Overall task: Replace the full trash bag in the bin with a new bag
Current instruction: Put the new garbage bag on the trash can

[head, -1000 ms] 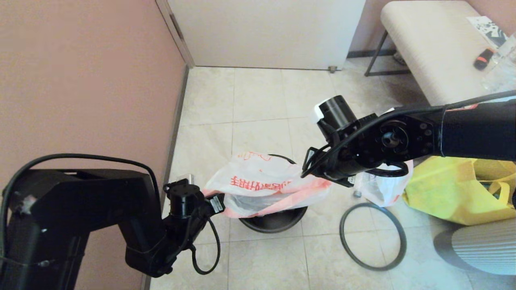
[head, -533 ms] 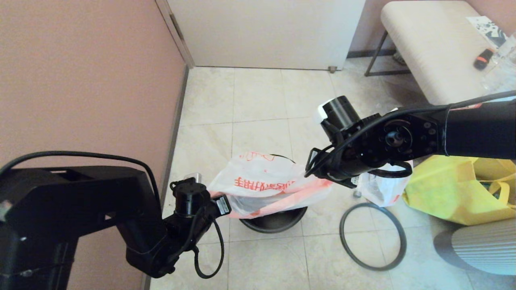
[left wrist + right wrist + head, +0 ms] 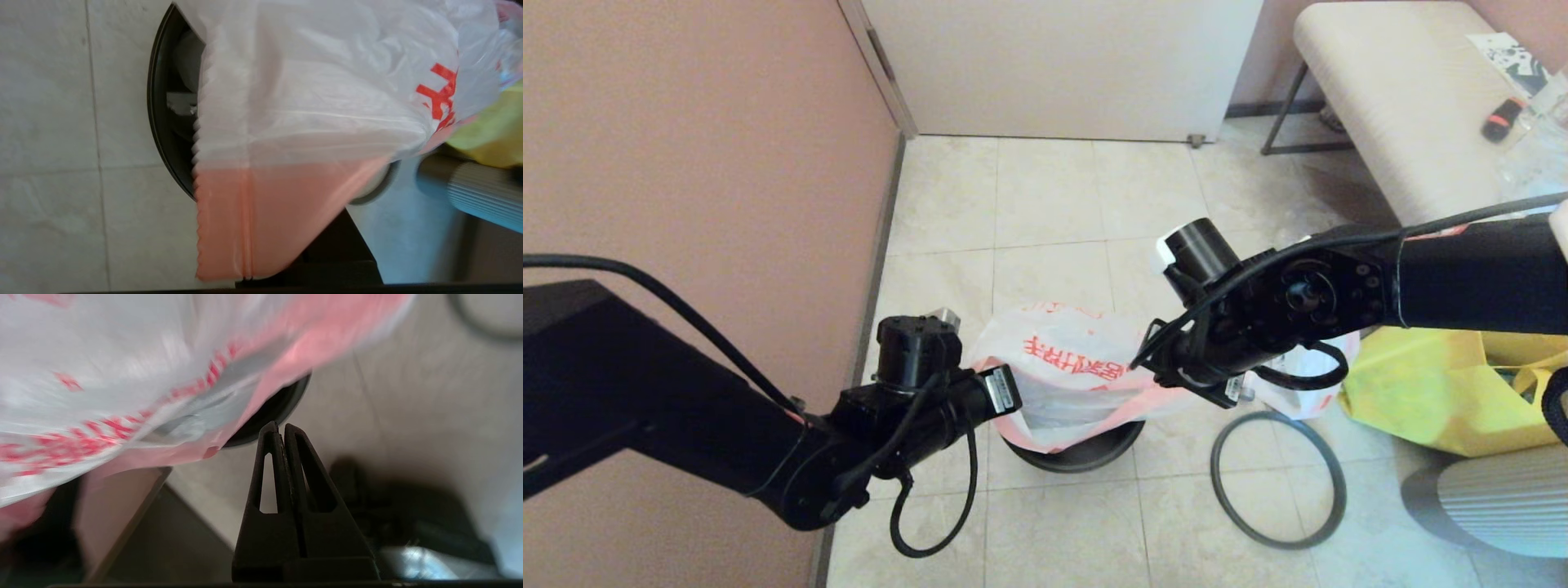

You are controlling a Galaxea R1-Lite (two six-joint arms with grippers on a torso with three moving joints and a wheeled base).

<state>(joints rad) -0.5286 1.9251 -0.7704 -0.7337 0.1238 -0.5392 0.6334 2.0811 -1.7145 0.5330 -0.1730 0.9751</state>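
Observation:
The new bag [image 3: 1072, 377], white with red characters and a pink edge, hangs spread over the black bin [image 3: 1078, 451]. My left gripper [image 3: 1011, 397] is at the bag's left side, shut on its pink corner [image 3: 229, 228], which hides the fingertips. The bin's rim [image 3: 157, 122] shows beside the bag. My right gripper [image 3: 278, 428] is shut at the bag's right side, with no plastic showing between its fingers; the bag [image 3: 122, 375] hangs just beside it. The full trash bag [image 3: 1298, 380] lies on the floor behind my right arm. The grey hoop [image 3: 1335, 490] lies on the floor right of the bin.
A yellow tote [image 3: 1437, 384] sits on the floor at the right beside the full bag. A padded bench [image 3: 1388, 98] stands at the back right, and a grey ribbed object [image 3: 1494, 506] at the front right. The pink wall [image 3: 686, 163] runs close along the left.
My left arm has risen and moved right toward the bin, and its gripper has shut on the bag's pink corner. The bag now hangs lower over the bin. My right arm dipped slightly.

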